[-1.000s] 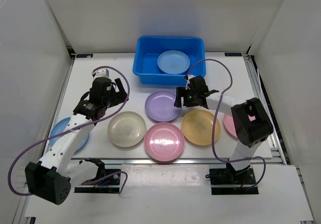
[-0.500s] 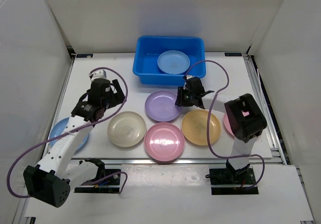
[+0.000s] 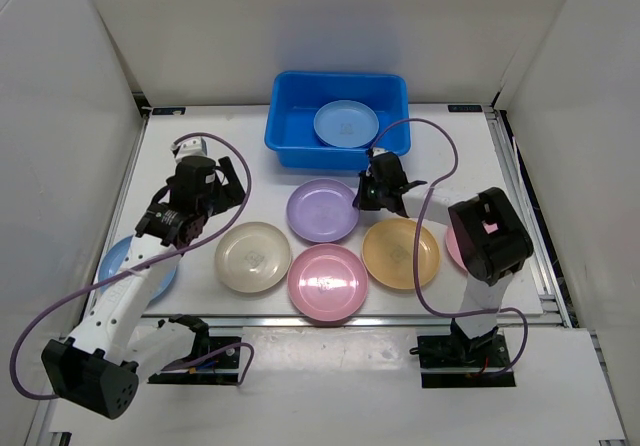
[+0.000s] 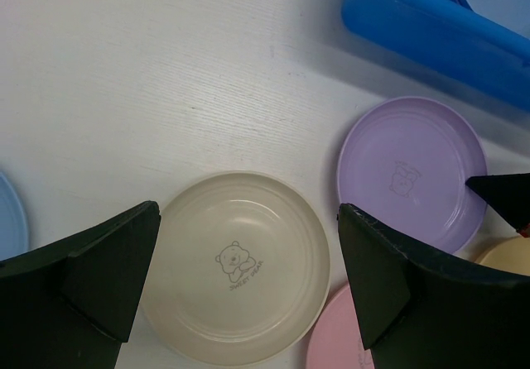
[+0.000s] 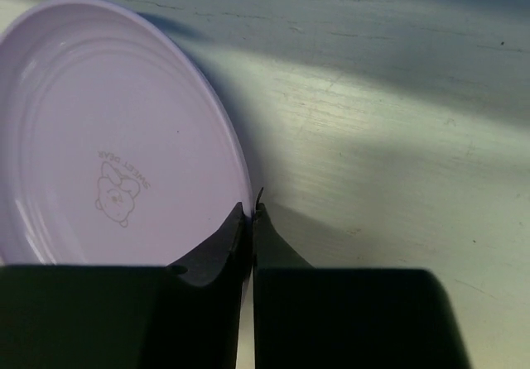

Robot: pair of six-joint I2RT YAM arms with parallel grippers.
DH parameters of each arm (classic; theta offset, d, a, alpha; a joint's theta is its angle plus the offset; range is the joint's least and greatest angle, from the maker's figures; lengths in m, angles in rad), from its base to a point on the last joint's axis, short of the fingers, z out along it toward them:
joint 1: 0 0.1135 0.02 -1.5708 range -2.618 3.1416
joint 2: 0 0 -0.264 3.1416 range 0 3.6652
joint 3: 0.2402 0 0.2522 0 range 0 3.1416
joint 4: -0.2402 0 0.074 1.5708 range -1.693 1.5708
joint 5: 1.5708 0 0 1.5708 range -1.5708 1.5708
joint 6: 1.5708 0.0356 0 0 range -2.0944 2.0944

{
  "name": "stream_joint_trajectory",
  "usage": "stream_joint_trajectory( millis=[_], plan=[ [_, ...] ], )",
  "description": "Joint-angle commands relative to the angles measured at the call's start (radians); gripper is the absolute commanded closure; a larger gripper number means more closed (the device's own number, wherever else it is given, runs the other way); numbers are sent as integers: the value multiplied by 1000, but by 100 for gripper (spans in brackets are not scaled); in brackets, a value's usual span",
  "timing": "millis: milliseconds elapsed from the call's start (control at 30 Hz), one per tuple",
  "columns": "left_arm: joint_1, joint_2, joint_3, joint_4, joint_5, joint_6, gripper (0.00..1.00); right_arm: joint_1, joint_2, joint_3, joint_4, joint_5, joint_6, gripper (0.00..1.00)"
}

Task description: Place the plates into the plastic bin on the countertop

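My right gripper (image 5: 252, 212) is shut on the right rim of the purple plate (image 5: 108, 137), which lies in front of the blue plastic bin (image 3: 290, 146). A light blue plate (image 3: 346, 123) sits inside the bin. My left gripper (image 4: 248, 278) hangs open above the beige plate (image 4: 236, 265) without touching it. On the countertop (image 3: 200, 131) the beige plate (image 3: 252, 257), a pink plate (image 3: 327, 282) and an orange-yellow plate (image 3: 400, 253) form a row near the front edge. In the top view my right gripper (image 3: 366, 198) sits at the purple plate's (image 3: 322, 210) right edge.
Another light blue plate (image 3: 118, 258) lies at the far left, partly under my left arm. Another pink plate (image 3: 455, 246) is half hidden behind my right arm's elbow. White walls close in the countertop on three sides.
My right gripper has shut on the purple plate's rim, and the plate has shifted slightly left. My left gripper has drifted a little to the left and stays open.
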Motion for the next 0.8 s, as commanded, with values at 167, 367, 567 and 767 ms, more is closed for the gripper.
stream_joint_trajectory(
  millis=[167, 367, 567, 767],
  plan=[
    [-5, -19, 44, -14, -15, 30, 1, 17, -156, 20, -12, 15, -34, 100],
    [-2, -17, 52, -2, -31, 22, 1, 29, -291, 72, -98, -134, -121, 100],
    [-5, -2, 64, 44, -47, 25, 1, 26, -331, 264, -224, -96, -187, 100],
    [-3, 44, 60, 84, 5, 27, 1, -29, -187, 568, -259, 16, -216, 100]
  ],
)
